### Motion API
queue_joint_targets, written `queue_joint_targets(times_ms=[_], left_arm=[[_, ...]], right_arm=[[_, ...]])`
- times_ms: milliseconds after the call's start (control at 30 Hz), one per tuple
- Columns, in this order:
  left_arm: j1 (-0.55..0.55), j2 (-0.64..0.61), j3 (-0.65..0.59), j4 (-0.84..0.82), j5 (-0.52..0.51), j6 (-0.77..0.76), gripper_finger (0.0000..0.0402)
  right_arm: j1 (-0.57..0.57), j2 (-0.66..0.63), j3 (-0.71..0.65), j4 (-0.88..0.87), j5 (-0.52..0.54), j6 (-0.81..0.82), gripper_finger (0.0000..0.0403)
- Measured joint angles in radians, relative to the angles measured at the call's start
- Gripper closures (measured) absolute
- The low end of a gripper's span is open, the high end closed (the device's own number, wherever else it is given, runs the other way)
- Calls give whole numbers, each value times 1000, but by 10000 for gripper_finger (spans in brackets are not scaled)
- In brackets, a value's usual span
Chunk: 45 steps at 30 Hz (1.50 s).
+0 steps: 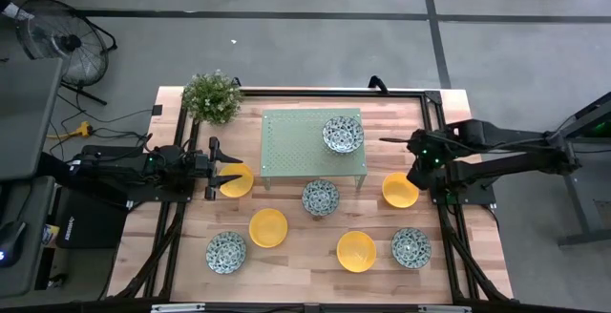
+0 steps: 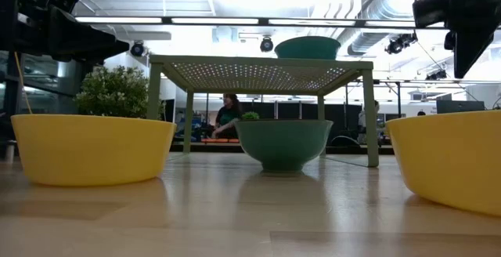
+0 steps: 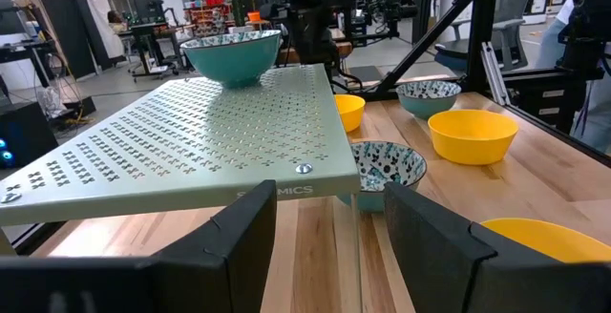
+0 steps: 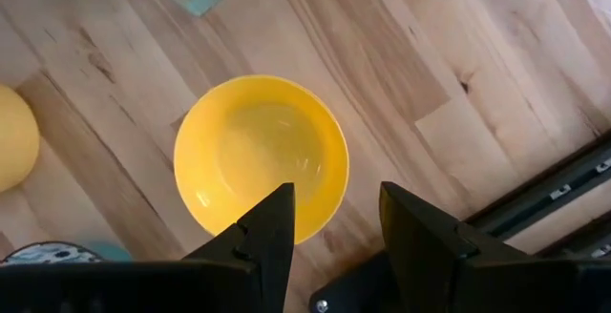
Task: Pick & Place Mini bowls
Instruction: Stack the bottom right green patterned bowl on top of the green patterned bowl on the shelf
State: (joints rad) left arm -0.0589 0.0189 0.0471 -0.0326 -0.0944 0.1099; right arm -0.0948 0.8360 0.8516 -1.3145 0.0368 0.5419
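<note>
Four yellow and four blue-green patterned mini bowls are in view. One patterned bowl (image 1: 343, 134) sits on the pale green stand (image 1: 296, 146). The others rest on the table: patterned bowls (image 1: 320, 197), (image 1: 226, 251), (image 1: 410, 247) and yellow bowls (image 1: 236, 180), (image 1: 268, 227), (image 1: 356, 251), (image 1: 400, 190). My left gripper (image 1: 227, 171) is open and level at the stand's left side. It points toward the table's right, with a yellow bowl (image 3: 549, 241) just beside one finger. My right gripper (image 4: 336, 225) is open and points down above the right-hand yellow bowl (image 4: 261, 156).
A small leafy plant (image 1: 212, 96) stands at the far left corner of the table. The stand's legs (image 2: 371, 116) and a black frame rail (image 1: 449, 227) along the table's right side border the work area. Bare wood lies along the far right (image 1: 401, 127).
</note>
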Motion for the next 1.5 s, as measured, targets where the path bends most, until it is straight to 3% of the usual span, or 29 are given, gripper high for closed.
queue_joint_targets(times_ms=[300,1500], left_arm=[[0,0,0,0,0,0,211],[0,0,0,0,0,0,211]], right_arm=[[59,0,0,33,-1,27,261],[596,36,0,67,129,467,261]])
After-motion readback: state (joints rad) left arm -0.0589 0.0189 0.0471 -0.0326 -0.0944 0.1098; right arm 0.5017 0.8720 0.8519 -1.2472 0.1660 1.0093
